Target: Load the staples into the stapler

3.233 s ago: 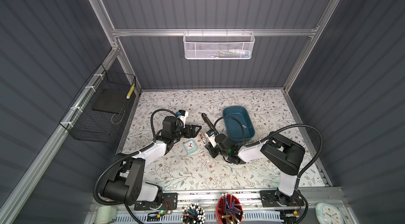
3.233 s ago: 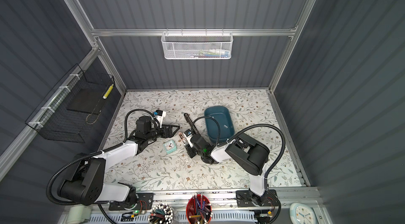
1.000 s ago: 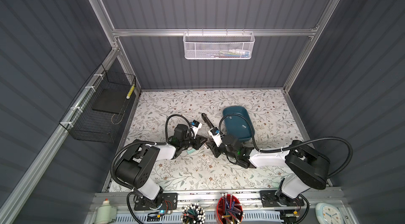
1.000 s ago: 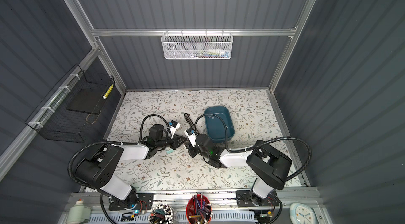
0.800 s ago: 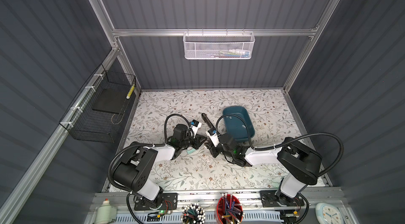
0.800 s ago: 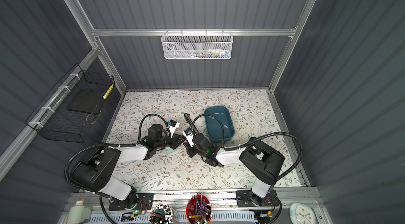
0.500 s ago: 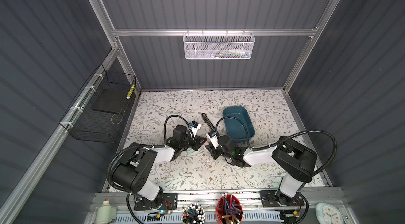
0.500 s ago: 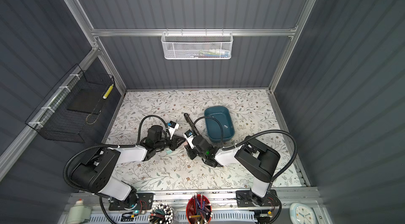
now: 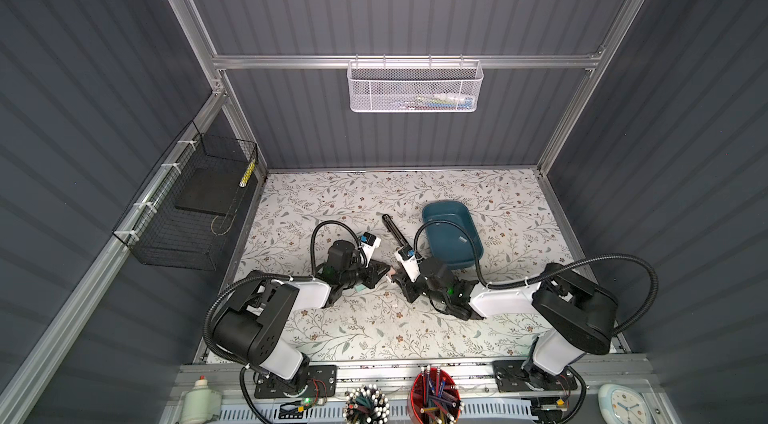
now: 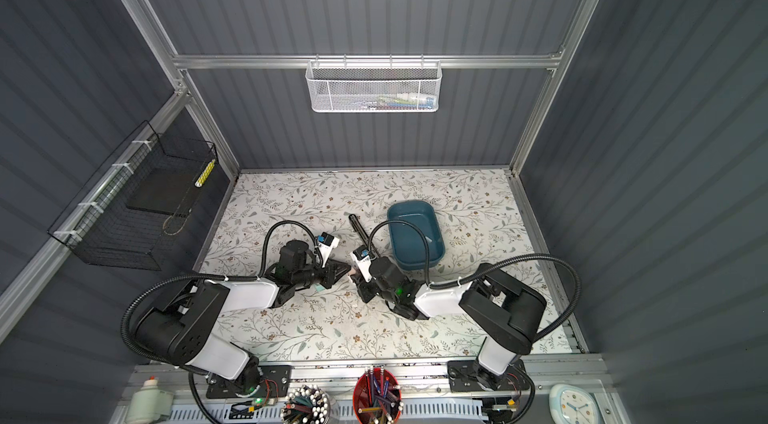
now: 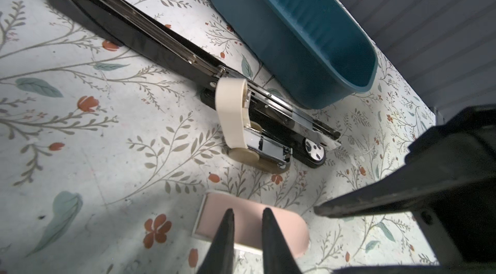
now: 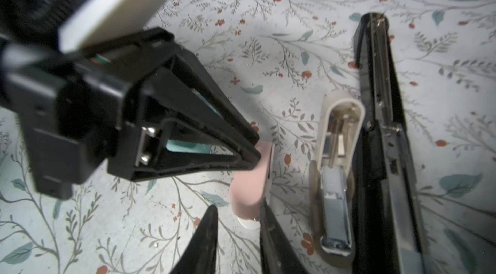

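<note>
Left gripper (image 11: 246, 213), clenched, points at pink stapler (image 12: 249, 176); right gripper (image 12: 238, 207), parted, sits at its other end.

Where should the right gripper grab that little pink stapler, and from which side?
Probably pinch the pink stapler across its long sides at the rounded end, approaching lengthwise. It lies closed and flat, and that end faces the right gripper, sitting between its open fingers.

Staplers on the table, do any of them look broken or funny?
Not broken, but two lie wide open: the long black stapler is folded out flat beside the blue tub, and the little cream stapler next to it has its top flipped back, metal tray showing. The pink stapler looks shut.
</note>
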`<state>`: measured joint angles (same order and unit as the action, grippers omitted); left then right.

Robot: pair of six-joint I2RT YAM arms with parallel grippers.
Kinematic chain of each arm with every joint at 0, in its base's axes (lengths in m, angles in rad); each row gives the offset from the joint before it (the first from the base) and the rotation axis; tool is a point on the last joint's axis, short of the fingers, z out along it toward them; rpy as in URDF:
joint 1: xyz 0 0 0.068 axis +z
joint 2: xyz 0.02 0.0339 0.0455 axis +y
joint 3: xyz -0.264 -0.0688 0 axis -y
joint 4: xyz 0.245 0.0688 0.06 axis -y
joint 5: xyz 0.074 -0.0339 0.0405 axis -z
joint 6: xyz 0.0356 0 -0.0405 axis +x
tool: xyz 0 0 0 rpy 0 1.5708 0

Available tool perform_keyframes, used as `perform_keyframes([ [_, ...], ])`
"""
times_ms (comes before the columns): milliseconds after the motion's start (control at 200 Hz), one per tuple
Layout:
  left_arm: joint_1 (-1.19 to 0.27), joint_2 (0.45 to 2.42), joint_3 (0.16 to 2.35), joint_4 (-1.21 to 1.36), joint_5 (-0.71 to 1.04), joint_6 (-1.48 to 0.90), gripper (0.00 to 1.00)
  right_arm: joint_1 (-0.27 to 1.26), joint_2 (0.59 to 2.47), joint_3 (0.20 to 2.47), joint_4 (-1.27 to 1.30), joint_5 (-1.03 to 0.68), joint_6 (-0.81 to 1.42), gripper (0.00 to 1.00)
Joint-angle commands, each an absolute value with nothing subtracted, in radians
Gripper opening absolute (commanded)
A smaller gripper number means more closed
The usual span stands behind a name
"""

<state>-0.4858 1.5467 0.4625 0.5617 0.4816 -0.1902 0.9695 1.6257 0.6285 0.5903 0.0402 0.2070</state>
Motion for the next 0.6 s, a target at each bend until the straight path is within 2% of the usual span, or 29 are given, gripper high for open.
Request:
perform_keyframes([
  [0, -0.494, 1.56, 0.442, 0.535, 0.471, -0.164, 0.2, 0.976, 1.6, 0.645, 0.581, 0.037, 0.189, 0.3],
  [290, -0.5, 1.559, 0.444, 0.529, 0.463, -0.163, 0.21, 0.973, 1.732, 0.763, 0.487, 0.084, 0.213, 0.25],
  [595, -0.508, 1.557, 0.433, 0.546, 0.455, -0.165, 0.21, 0.985, 1.799, 0.716, 0.505, 0.093, 0.266, 0.23],
])
